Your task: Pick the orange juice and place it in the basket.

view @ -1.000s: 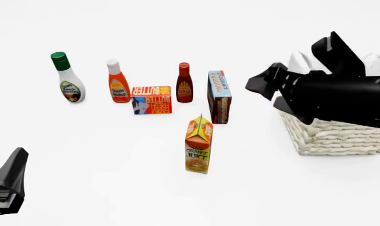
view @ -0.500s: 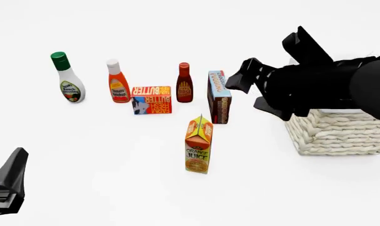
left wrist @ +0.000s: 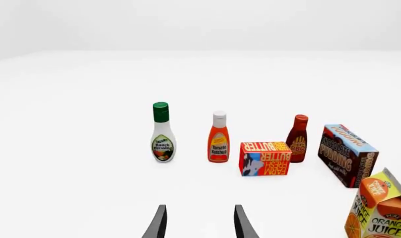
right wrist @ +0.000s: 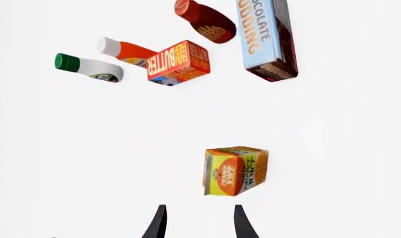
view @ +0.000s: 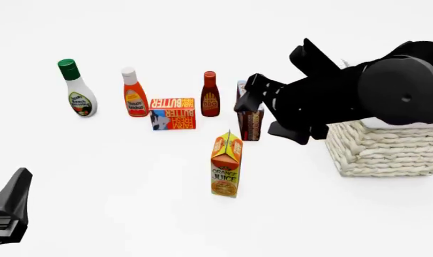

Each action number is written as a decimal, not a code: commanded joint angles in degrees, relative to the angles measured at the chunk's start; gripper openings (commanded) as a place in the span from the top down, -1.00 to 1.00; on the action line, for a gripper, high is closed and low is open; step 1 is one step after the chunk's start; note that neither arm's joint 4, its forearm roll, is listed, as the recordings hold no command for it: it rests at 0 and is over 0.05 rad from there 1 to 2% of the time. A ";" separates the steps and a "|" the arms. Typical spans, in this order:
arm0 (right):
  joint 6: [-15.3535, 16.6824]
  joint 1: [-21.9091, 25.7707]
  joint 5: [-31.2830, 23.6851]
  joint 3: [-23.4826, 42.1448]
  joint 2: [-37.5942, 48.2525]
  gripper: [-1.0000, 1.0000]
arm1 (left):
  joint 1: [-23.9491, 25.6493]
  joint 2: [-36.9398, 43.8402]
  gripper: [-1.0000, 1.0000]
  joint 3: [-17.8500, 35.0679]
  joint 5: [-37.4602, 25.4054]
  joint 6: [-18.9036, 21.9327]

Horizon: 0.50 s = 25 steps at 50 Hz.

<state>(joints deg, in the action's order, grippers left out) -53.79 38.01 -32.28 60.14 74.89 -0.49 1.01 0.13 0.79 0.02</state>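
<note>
The orange juice point(view: 226, 166), a tall orange and yellow gable-top carton, stands upright mid-table. It also shows in the right wrist view point(right wrist: 235, 170) and at the edge of the left wrist view point(left wrist: 379, 210). The cream wicker basket point(view: 385, 152) stands at the right, partly hidden by the right arm. My right gripper point(view: 254, 107) is open and empty, in the air behind and right of the carton; in its wrist view point(right wrist: 199, 223) the carton lies ahead of the fingers. My left gripper point(view: 9, 209) is open and empty at the near left, fingers apart in its wrist view point(left wrist: 199, 223).
Behind the carton stand a ranch dressing bottle point(view: 79, 91), a ketchup bottle point(view: 135, 93), a flat butter box point(view: 173, 112), a BBQ sauce bottle point(view: 210, 95) and a chocolate pudding box point(view: 249, 126), partly covered by the right gripper.
The right arm has swung left from over the basket to above the pudding box, nearer the carton. The left arm and all objects have not moved.
</note>
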 commanded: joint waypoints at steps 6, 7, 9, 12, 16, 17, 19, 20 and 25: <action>-2.21 3.05 -4.44 3.22 4.98 -1.00 | 0.01 0.00 -1.00 0.00 0.00 0.00; -2.02 2.94 -4.63 3.59 5.20 -1.00 | 0.00 0.02 -1.00 0.00 0.01 0.00; -1.56 2.88 -5.94 4.65 6.23 -1.00 | 0.00 0.02 -1.00 0.00 0.01 0.00; -1.64 3.22 -6.61 5.77 6.94 -1.00 | -0.01 -0.02 -1.00 0.00 -0.01 0.00; -0.71 2.94 -8.72 8.02 8.33 -1.00 | 0.00 0.01 -1.00 0.00 0.00 0.00; -1.05 3.36 -8.84 8.29 8.54 -1.00 | 0.00 0.00 -1.00 0.00 0.00 0.00; -0.48 3.22 -9.94 9.53 9.44 -1.00 | 0.00 0.00 -1.00 0.00 0.00 0.01; -0.52 3.33 -10.25 9.73 9.74 -1.00 | 0.01 0.00 -1.00 0.00 0.00 0.00; 0.21 3.33 -12.08 11.85 11.20 -1.00 | 0.00 -0.02 -1.00 0.00 -0.01 0.00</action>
<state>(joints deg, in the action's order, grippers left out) -54.47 40.99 -40.74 68.07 83.07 -0.49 1.01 0.13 0.79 0.02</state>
